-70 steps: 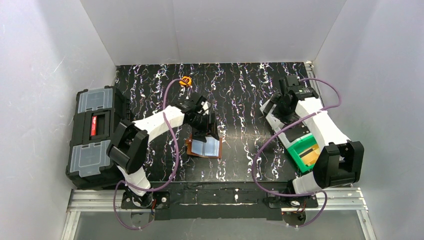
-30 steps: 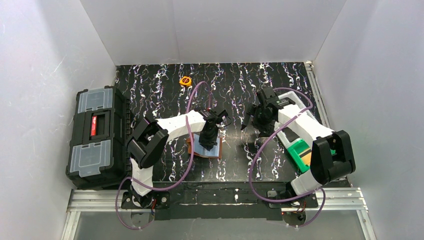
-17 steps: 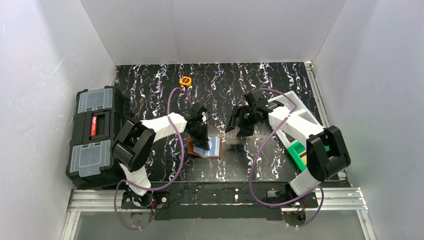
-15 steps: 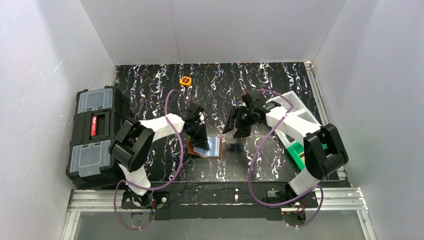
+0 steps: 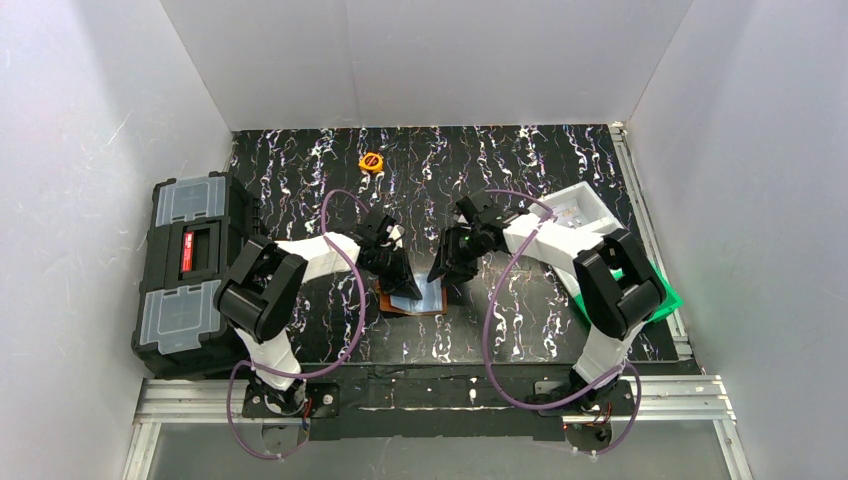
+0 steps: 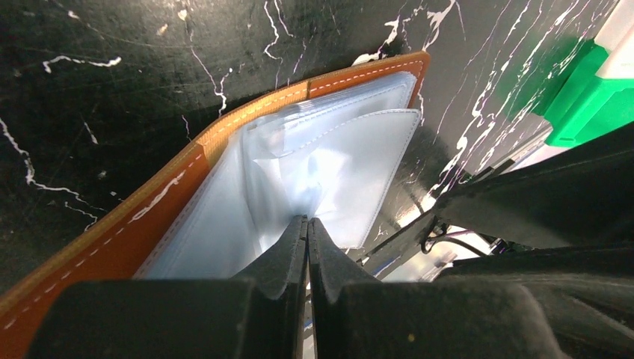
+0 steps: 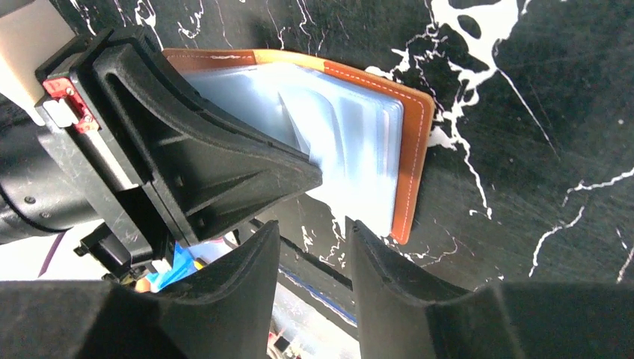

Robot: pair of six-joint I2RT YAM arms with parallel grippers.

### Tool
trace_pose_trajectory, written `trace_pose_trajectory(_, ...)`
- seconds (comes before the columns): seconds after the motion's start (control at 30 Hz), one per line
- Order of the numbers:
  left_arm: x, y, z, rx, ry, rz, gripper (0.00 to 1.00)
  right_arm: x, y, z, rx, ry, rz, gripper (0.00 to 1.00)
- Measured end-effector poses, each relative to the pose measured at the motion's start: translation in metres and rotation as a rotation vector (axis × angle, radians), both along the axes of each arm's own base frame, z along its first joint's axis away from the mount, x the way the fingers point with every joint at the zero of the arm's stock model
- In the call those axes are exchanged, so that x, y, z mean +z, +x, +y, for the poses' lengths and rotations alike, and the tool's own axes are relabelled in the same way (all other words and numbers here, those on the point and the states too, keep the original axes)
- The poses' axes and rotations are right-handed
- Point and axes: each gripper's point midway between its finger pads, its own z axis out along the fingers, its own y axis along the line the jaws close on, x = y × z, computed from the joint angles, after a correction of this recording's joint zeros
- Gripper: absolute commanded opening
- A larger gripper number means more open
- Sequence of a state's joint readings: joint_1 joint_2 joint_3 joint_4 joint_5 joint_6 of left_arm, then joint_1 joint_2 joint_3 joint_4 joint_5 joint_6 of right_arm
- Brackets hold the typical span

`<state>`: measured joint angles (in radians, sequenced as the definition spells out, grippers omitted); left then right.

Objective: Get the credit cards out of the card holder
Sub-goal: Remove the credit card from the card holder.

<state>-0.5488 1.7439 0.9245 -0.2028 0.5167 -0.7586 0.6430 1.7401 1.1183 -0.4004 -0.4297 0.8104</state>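
The card holder [image 5: 412,299] lies open on the black marbled table, brown leather [image 6: 149,217] round pale blue-grey clear pockets [image 6: 359,164]. My left gripper [image 6: 307,220] is shut, its tips pressed down on the pockets near the wallet's middle. In the right wrist view the same left gripper [image 7: 314,178] reaches across the card holder [image 7: 415,149] from the left. My right gripper [image 7: 314,224] hangs open just off the wallet's near right corner, with only table between its fingers. In the top view it [image 5: 446,272] sits right of the wallet. The credit cards are hidden: no card stands out from the pockets.
A black toolbox [image 5: 190,275] with grey lids stands at the left edge. A white tray [image 5: 585,203] and a green bin [image 5: 660,298] sit at the right. A small round orange object [image 5: 371,161] lies at the back.
The right arm has swung left from the bin side to the wallet's right edge, and its jaws have narrowed. The left gripper has shut on the wallet, shifted slightly.
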Motion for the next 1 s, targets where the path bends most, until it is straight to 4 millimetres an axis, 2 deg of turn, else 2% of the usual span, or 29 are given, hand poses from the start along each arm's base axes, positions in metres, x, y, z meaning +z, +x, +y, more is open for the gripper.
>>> trace_pose_trajectory(0.5, 0.002, 0.003, 0.0, 0.002, -0.02, -0.006, 0.0, -0.023, 0.003, 0.011, 0.02, -0.036, 0.037, 0.35)
trace_pose_trajectory(0.63, 0.002, 0.003, -0.001, 0.0, -0.021, -0.006, 0.0, -0.025, 0.003, 0.014, 0.024, -0.04, 0.04, 0.29)
trace_pose_trajectory(0.77, 0.002, 0.003, -0.001, -0.003, -0.022, -0.007, 0.0, -0.024, 0.003, 0.016, 0.03, -0.035, 0.032, 0.17)
trace_pose_trajectory(0.9, 0.003, 0.002, 0.0, -0.008, -0.023, -0.01, 0.15, -0.024, 0.003, 0.016, 0.031, -0.035, 0.03, 0.01)
trace_pose_trajectory(1.0, 0.007, 0.0, 0.002, -0.013, -0.016, -0.016, 0.29, -0.024, 0.004, 0.016, 0.031, -0.036, 0.03, 0.01)
